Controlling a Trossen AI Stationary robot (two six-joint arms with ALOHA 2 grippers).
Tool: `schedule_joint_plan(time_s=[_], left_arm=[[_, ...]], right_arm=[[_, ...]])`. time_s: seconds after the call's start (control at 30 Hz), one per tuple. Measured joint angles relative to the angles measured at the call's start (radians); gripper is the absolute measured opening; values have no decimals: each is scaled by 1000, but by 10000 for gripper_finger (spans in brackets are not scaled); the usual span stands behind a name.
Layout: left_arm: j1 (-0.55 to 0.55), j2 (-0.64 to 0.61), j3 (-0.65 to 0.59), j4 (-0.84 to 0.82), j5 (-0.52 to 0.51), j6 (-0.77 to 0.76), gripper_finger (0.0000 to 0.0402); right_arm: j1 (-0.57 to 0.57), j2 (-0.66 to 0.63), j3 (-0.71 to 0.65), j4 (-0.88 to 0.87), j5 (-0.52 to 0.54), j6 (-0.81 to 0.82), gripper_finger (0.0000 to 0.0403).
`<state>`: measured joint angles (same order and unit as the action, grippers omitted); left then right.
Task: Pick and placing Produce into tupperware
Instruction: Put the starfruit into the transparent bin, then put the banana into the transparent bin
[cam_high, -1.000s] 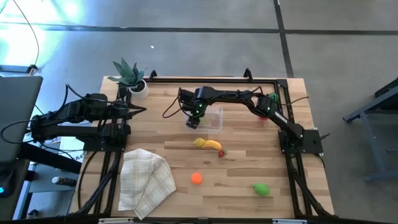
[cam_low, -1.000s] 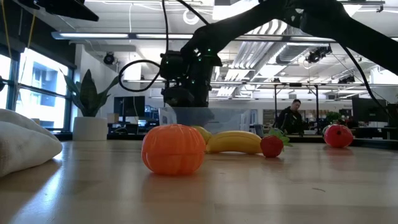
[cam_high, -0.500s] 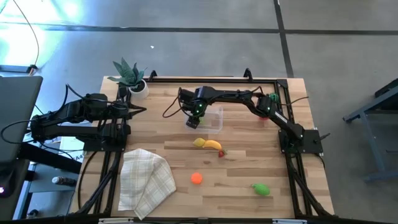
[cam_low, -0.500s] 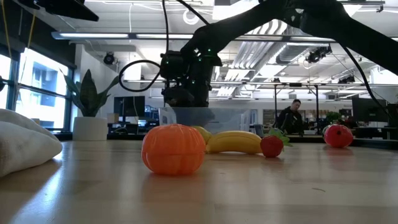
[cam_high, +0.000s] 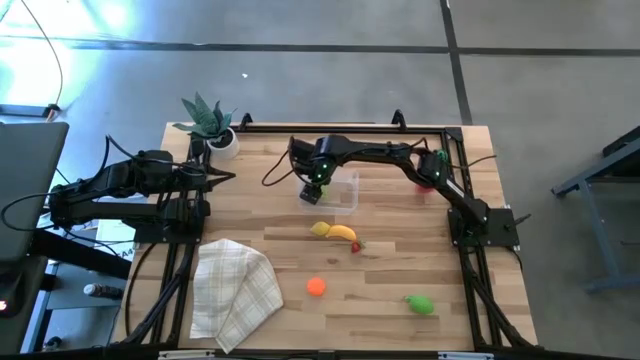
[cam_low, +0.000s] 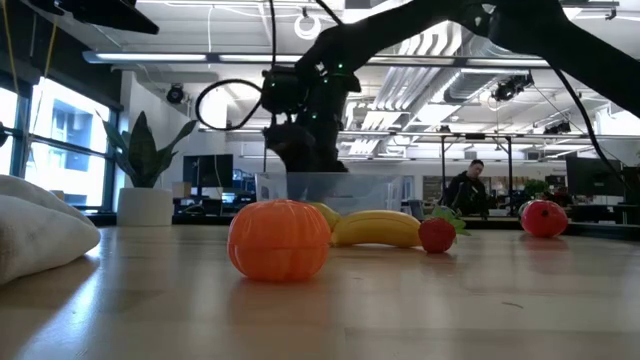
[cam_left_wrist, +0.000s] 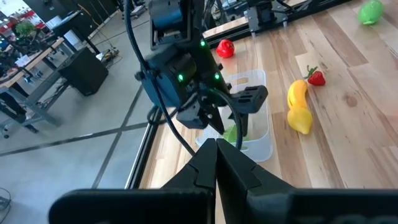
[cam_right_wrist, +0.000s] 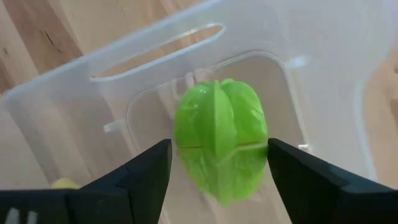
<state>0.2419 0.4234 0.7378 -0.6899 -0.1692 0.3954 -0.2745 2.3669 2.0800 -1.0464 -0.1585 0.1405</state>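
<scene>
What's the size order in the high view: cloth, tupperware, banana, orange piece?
1. Cloth, largest by far.
2. Tupperware, partly hidden by the right gripper.
3. Banana.
4. Orange piece, only slightly smaller than the banana.

The overhead camera sees all at table level, so nearness barely skews this.

Tupperware (cam_right_wrist: 186, 74) clear smooth plastic; green produce (cam_right_wrist: 221, 137) glossy; table (cam_high: 400, 270) matt wood.

My surroundings: grey concrete floor (cam_high: 300, 70), ceiling pipes (cam_low: 400, 75), window (cam_low: 60, 150), a seated person (cam_low: 467, 190) behind desks.
</scene>
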Motion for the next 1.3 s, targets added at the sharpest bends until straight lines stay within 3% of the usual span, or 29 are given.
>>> schedule_joint_plan(time_s=[0.43, 0.67, 1.0, 1.3], left_arm=[[0, 0, 0, 0, 0, 0, 1], [0, 0, 0, 0, 0, 0, 1], [0, 0, 0, 0, 0, 0, 1], [0, 0, 0, 0, 0, 0, 1]], right_arm=[[-3, -119, 1, -108, 45, 35, 256], [9, -222, 1, -275, 105, 101, 256], [177, -297, 0, -428, 304, 251, 256], [336, -297, -1, -460, 411, 377, 256]])
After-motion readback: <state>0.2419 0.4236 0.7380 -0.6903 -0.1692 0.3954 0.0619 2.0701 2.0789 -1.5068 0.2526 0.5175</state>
